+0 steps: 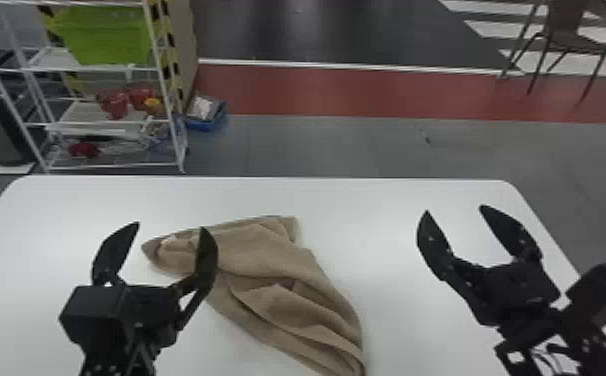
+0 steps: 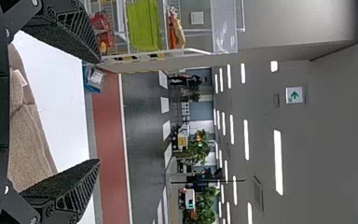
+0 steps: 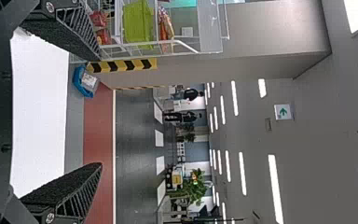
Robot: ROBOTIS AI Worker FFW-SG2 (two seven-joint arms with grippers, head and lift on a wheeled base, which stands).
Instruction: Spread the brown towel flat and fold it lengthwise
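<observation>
My left gripper (image 1: 171, 226) is on the left, my right gripper (image 1: 454, 209) on the right, well apart. Both hold their fingers spread wide, tips pointing toward the far side. My left arm (image 1: 117, 357) rises from the near edge; my right arm (image 1: 584, 340) slants in from the near right, its wrist perhaps slightly rolled.

Towel (image 1: 287, 280): plain brown. Surface (image 1: 397, 310): white. Crate (image 1: 104, 35): bright green. Post (image 3: 121, 65): yellow-black banded. Floor strip (image 1: 342, 92): red.

Past the far left corner of our white bench (image 1: 377, 200), a white metal rack (image 1: 84, 112) holds a boxy green bin (image 1: 104, 37).
</observation>
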